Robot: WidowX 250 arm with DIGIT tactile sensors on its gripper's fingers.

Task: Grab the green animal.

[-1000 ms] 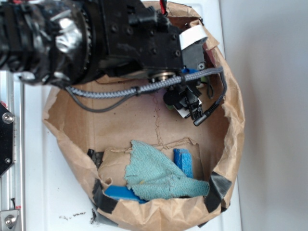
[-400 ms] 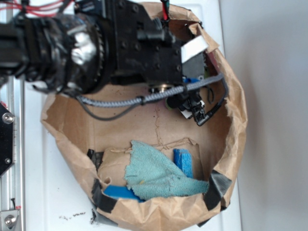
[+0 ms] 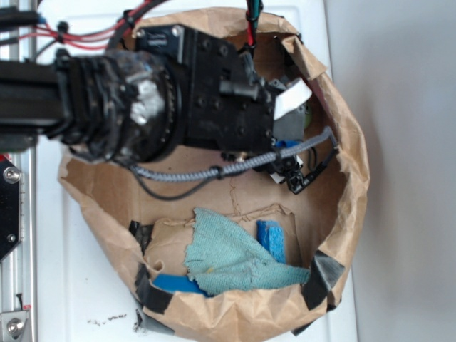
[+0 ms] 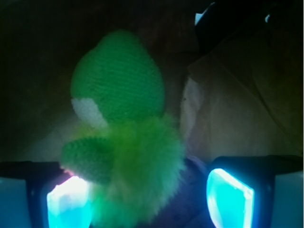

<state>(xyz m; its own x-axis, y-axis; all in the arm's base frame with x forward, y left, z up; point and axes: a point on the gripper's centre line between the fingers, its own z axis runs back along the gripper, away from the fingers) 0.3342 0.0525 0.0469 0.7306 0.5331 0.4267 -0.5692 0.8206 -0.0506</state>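
Your fingers are wide apart, and the green animal sits between them. The left one touches its fuzzy body; the right one stays clear, beside the brown paper bag.

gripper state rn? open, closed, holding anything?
Gripper: open, fingers either side of the green animal, not yet closed on it.

From the exterior view the arm hides the green animal; in the wrist view its fuzzy base is cut off below.
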